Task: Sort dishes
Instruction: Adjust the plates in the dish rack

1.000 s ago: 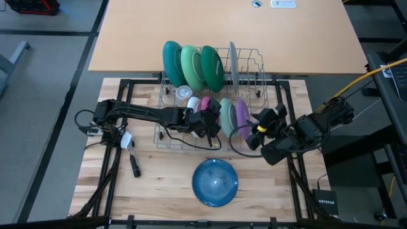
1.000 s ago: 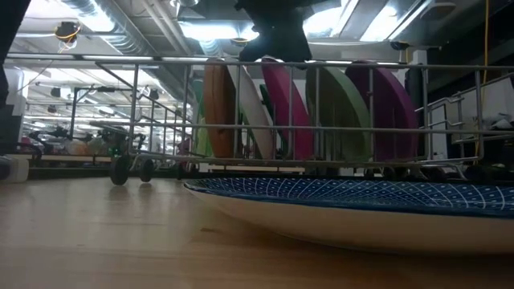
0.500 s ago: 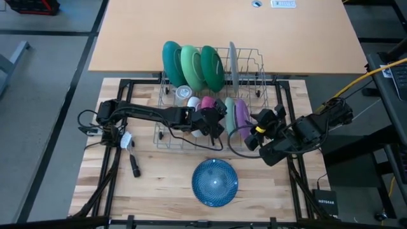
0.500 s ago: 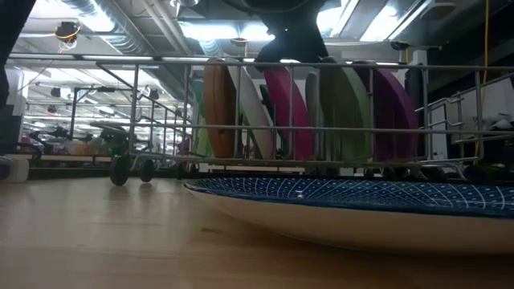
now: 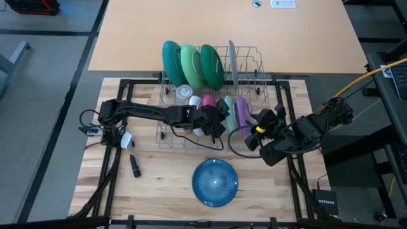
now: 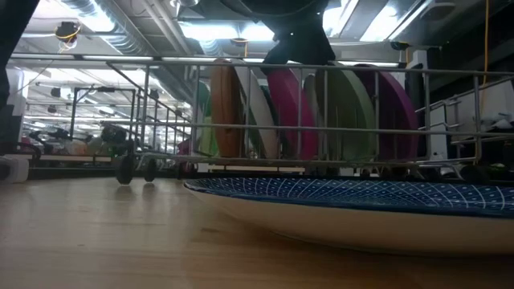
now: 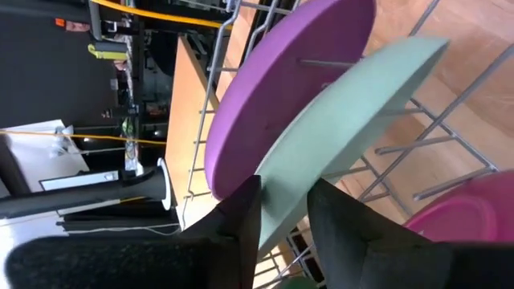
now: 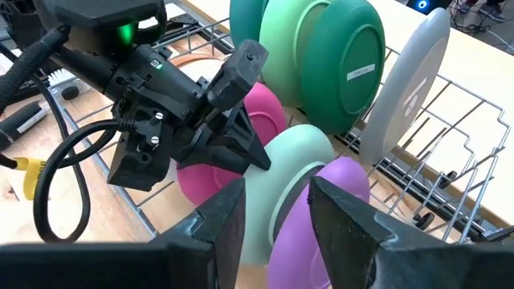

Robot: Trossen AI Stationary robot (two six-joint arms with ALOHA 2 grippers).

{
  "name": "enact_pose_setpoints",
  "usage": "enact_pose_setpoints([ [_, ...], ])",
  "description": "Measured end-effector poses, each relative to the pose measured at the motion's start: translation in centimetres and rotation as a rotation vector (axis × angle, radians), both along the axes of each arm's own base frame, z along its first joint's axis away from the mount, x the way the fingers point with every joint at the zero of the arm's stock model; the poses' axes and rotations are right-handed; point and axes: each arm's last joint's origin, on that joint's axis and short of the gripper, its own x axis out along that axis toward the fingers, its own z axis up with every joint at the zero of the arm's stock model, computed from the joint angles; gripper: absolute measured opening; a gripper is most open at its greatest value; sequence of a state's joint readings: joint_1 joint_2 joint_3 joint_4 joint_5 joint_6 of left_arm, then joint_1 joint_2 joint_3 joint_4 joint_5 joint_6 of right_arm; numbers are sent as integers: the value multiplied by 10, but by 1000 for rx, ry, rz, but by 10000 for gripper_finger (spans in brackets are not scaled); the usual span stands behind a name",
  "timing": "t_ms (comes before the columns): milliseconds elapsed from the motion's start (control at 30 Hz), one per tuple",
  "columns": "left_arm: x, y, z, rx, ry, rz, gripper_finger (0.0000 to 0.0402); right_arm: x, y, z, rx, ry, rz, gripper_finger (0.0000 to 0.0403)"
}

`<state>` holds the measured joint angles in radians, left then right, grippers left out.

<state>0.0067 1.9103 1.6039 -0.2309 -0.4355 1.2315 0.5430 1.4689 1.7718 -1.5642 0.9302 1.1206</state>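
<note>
Standing on a pale wooden table [image 5: 159,184], a wire rack [image 5: 254,67] holds the dishes on edge: a teal plate [image 5: 170,60], a light green plate [image 5: 190,65], a dark green plate [image 5: 212,65] and a grey plate [image 5: 233,62] fill its far row, while the near row carries a pink bowl [image 8: 269,112], a pale green bowl [image 8: 277,181] and a purple bowl [image 8: 321,221], side by side. A blue plate [image 5: 215,182] lies flat on the table near its front edge, apart from the rack, with bare wood to either side. A second, tan table [image 5: 222,32] adjoins behind. The low view looks through the rack bars into a lit workshop with ceiling ducts. The left tool [image 7: 283,217] reaches into the near row, its fingers [image 7: 241,221] clamped across the pale green bowl's rim. The right tool [image 8: 277,217] hovers just beside the rack's right end, fingers apart and holding nothing, aimed at the same bowls.
</note>
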Motion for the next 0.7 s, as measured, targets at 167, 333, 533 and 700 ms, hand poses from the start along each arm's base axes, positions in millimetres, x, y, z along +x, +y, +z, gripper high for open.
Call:
enact_pose_setpoints([
  [167,1,0,1,-5,-12,-4,48,0,0,0,0,0,0,144],
  [333,1,-1,2,11,-18,2,7,0,0,0,0,0,0,144],
  [533,1,-5,4,115,-4,43,4,0,0,0,-1,1,0,144],
  [700,4,-6,11,117,-90,50,2,0,0,0,0,2,0,144],
])
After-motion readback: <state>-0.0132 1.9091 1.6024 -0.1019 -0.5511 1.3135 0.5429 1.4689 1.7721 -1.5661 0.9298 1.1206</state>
